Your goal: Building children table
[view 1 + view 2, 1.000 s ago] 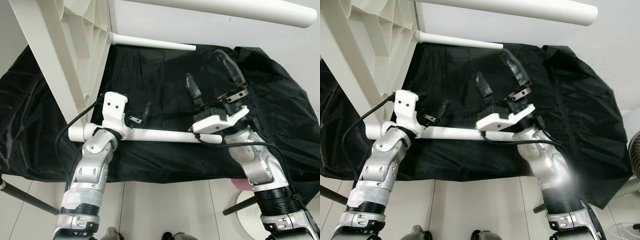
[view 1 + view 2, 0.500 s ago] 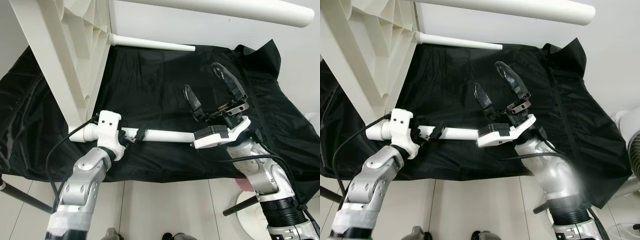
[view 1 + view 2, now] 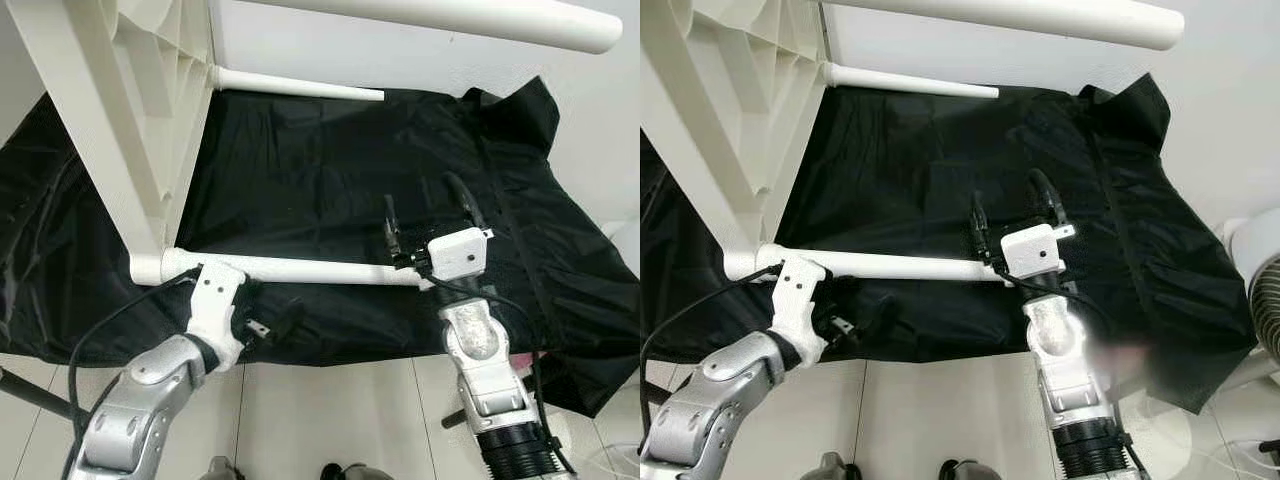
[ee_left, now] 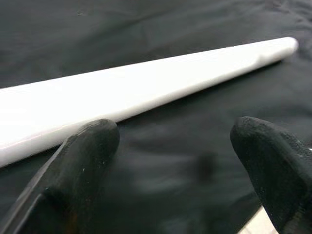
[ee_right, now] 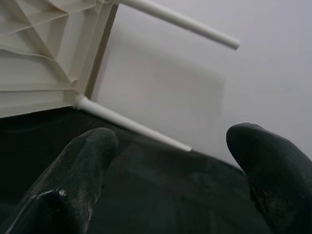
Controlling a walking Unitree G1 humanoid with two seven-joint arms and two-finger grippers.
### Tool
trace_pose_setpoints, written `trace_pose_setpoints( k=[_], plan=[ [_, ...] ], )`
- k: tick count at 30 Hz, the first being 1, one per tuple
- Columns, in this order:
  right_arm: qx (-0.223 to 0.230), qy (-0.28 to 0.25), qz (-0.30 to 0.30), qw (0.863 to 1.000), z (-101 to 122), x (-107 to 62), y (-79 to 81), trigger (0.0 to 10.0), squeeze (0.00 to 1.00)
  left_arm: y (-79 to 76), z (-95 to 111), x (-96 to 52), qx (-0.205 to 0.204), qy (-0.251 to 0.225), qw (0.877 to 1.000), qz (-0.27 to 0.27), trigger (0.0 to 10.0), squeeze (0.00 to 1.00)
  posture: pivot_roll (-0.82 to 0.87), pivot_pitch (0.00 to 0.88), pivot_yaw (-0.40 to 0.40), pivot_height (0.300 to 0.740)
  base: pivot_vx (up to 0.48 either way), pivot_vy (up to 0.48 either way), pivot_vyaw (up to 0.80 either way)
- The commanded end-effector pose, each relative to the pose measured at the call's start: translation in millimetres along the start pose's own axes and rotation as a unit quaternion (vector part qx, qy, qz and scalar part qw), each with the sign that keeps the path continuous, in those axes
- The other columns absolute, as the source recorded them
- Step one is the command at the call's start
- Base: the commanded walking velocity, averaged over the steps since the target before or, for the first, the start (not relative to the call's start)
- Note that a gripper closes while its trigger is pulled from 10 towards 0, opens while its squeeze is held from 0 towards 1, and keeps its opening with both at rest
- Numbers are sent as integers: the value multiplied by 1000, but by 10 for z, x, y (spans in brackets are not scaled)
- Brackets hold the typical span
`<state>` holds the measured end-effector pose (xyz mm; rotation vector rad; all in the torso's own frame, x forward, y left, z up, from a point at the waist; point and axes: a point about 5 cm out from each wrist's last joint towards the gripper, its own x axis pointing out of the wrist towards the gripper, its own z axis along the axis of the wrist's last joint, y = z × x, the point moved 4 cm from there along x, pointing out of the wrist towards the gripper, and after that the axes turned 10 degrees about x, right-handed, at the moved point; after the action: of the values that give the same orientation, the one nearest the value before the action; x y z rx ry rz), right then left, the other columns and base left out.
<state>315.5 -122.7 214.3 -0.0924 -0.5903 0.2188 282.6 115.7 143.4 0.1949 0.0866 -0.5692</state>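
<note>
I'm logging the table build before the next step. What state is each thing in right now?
Near leg: fitted into the tabletop corner, lying on the cloth, ungripped.
Far leg: fitted.
Upper leg: in place.
Tabletop: on its side.
Black cloth: spread, wrinkled.
Left hand: open, empty.
Right hand: open, empty.

White ribbed tabletop [image 3: 120, 110] on its side, round legs [image 3: 290, 268] horizontal

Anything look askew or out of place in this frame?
Mostly tidy. The white table top stands tipped on its side on the black cloth, with the near leg lying along the cloth, its left end at the top's corner. Both the left gripper and right gripper are open and empty. The cloth's far right corner is rumpled up.
</note>
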Motion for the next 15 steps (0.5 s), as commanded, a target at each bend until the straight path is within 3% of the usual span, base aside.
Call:
trace_pose_setpoints(
  k=[1,2,10,11,15],
  plan=[
    [12,18,-8,1000,-70,-43,-27,10000,0,119,-15,-1,-8,3,999,45,10000,584,64,139,-50,740,0,0,0],
    [7,18,-7,1000,-75,-49,-33,10000,0,145,7,-9,-26,-4,998,51,10000,1000,65,139,-48,740,0,0,0],
    [12,30,-11,999,-120,-97,-74,10000,0,50,122,-116,-6,-30,1000,9,10000,1000,66,140,-44,740,0,0,0],
    [15,36,-16,999,-142,-122,-78,10000,0,-29,85,-128,-32,-17,999,-8,10000,0,68,141,-42,740,0,0,0],
    [18,39,-16,999,-149,-136,-65,10000,0,-172,13,-140,-75,9,996,-43,10000,0,66,142,-40,740,0,0,0]
  ],
)
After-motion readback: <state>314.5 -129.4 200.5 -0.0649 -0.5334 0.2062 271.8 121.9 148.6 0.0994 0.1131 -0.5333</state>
